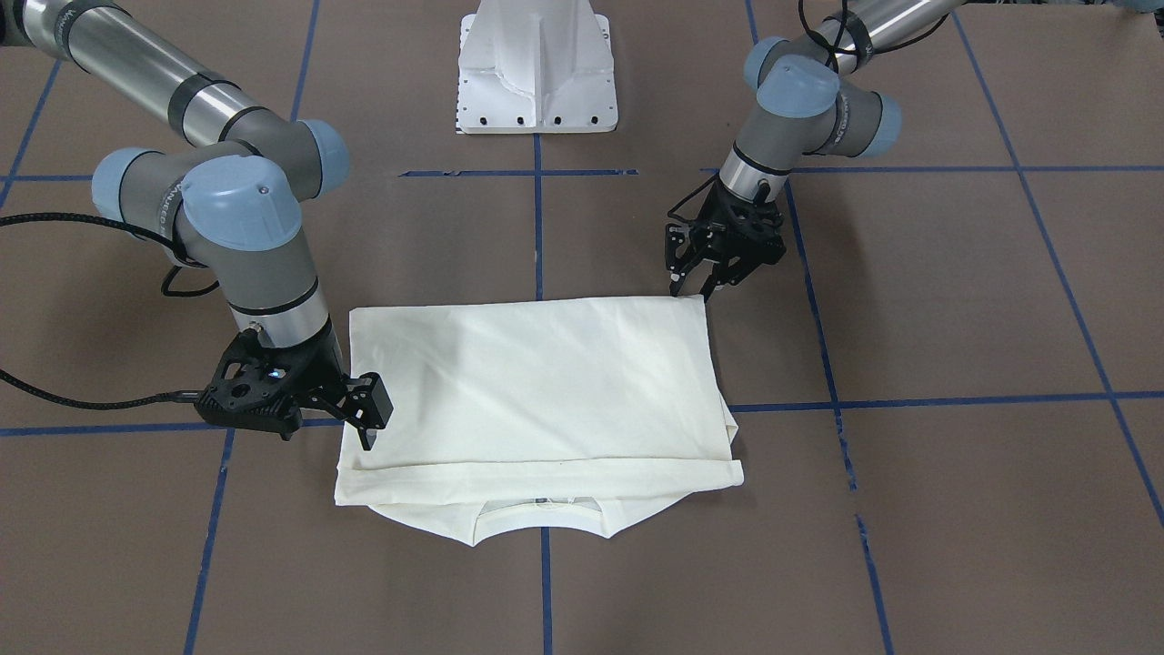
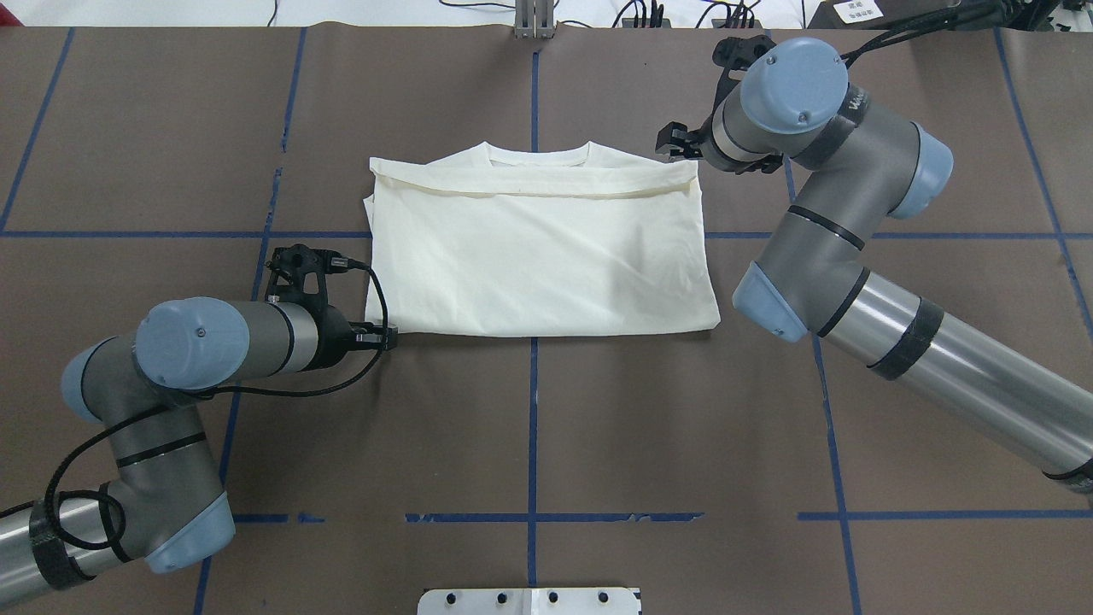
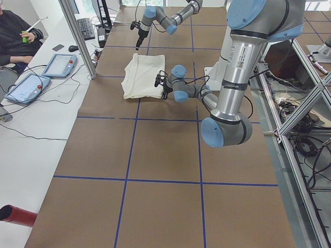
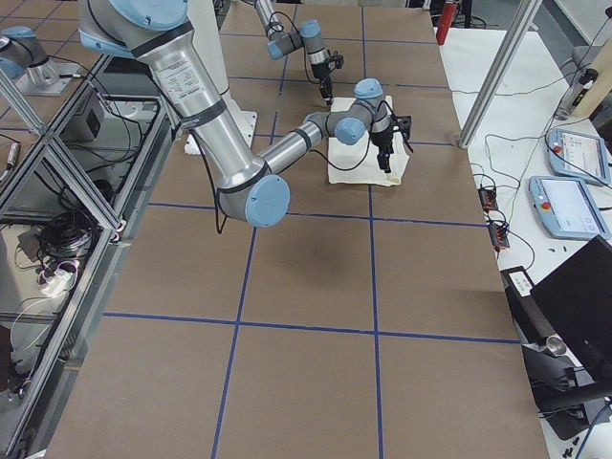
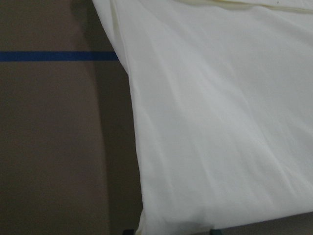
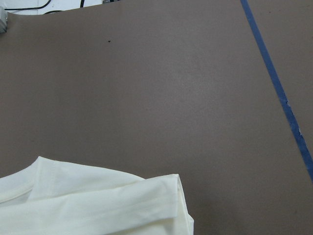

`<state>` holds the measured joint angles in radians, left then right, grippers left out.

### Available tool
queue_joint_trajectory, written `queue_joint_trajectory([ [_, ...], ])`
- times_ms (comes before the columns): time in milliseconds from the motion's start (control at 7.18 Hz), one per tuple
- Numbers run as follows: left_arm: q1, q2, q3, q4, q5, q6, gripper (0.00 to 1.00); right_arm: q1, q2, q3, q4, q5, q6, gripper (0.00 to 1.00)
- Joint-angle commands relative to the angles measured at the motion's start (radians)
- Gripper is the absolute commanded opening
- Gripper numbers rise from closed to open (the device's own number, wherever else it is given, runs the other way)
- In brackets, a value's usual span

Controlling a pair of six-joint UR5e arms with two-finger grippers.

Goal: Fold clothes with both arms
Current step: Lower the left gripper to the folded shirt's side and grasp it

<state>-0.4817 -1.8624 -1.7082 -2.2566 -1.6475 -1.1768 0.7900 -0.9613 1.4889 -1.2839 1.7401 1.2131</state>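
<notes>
We see the cream long-sleeved T-shirt (image 2: 538, 256) lying folded into a rectangle, plain side up, in the middle of the brown paper-covered worktop (image 2: 529, 427). Seen from over the robot's shoulders, its collar points to 12 o'clock. The grey-and-silver left arm (image 2: 188, 342) has its black jaws apart, just beside the shirt's 7 o'clock corner. The matching right arm (image 2: 820, 248) holds its jaws apart near the 1 o'clock corner.

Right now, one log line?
shirt folded, flat | left claw open, beside corner, holding nothing | right claw open, beside opposite corner, holding nothing
</notes>
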Motion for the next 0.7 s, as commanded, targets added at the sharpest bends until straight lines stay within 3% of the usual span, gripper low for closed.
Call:
queue_joint_trajectory([
  [0,-0.002,-0.004,0.001,0.0,0.002,0.003,0.0,0.0,-0.001,-0.001,0.0,-0.001,-0.001,1.0],
  [279,-0.044,0.003,-0.014,0.002,0.0,0.054,0.0,0.0,-0.001,-0.001,0.0,0.001,-0.001,1.0],
  [557,-0.183,0.041,0.011,-0.004,-0.008,0.344,0.0,0.0,-0.002,-0.004,0.0,-0.001,-0.003,1.0],
])
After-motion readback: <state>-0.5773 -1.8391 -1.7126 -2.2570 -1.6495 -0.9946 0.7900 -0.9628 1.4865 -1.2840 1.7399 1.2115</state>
